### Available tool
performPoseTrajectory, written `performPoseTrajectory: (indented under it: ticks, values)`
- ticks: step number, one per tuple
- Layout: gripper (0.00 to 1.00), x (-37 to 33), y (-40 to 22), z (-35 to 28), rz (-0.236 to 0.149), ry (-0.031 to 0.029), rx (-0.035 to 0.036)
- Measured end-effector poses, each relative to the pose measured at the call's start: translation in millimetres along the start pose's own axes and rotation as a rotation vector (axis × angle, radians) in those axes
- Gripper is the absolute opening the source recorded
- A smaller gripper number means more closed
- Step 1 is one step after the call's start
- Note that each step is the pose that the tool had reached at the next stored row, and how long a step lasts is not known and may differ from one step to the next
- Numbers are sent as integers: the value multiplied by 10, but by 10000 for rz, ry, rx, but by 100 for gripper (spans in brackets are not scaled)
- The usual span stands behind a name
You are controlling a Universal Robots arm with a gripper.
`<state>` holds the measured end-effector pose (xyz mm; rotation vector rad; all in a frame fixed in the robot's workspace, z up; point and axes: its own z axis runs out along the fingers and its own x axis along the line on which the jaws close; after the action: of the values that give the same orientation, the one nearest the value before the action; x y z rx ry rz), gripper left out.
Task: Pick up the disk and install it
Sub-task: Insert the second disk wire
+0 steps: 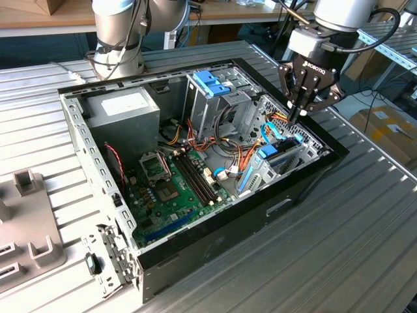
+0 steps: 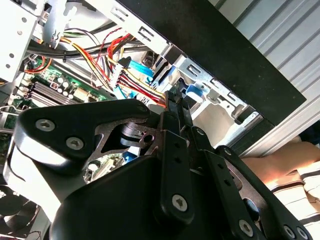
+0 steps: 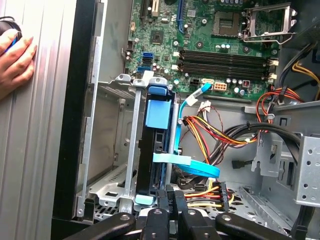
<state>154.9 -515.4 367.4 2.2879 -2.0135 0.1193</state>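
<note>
The disk (image 3: 156, 145) is seen standing on its edge inside the metal drive bay (image 3: 107, 150) of the open computer case (image 1: 306, 189), at the corner of the case that is far from the grey power supply (image 1: 124, 107). In the first wrist view its blue rail tab is visible on the upper edge, and a light blue flat cable (image 3: 187, 165) is laid across it. The gripper (image 1: 301, 112) is held just above this bay, and its fingers (image 3: 172, 197) are pressed together with nothing between them, the tips being placed above and beside the near end of the disk.

Several risks can be judged from this position. The bundle of red, yellow and orange wires (image 3: 210, 135) is lying just beside the disk, so a wire could be caught or pinched by the fingertips if the push is not kept straight. The flat blue cable could be dragged or bent for the same reason. If the disk is not aligned in the bay guides, it could be jammed and the rails could be stressed. A person's hand (image 3: 15, 60) is resting on the table near the case wall, and it could be struck by a wide arm movement
</note>
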Motion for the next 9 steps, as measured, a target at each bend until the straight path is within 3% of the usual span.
performPoseTrajectory:
  ticks: [9]
  values:
    - [16,0,0,0,21,0,-2]
